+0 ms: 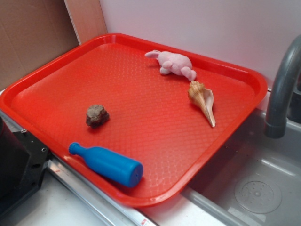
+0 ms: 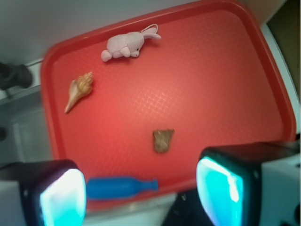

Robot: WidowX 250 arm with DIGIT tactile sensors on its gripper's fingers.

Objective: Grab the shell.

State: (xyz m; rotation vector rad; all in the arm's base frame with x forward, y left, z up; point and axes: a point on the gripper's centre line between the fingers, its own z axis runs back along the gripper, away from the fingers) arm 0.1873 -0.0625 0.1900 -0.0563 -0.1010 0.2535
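We see our pincer (image 2: 141, 193) only in the wrist view, its two fingers (image 2: 221, 188) spread wide apart, holding nothing between them.

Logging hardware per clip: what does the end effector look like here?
In the wrist view the end effector shows two blocky black fingers with glossy pads that look bright cyan, blurred by closeness. A white housing part sits at the right edge. No cables or markings are visible. The exterior view shows only a dark black structure at lower left.
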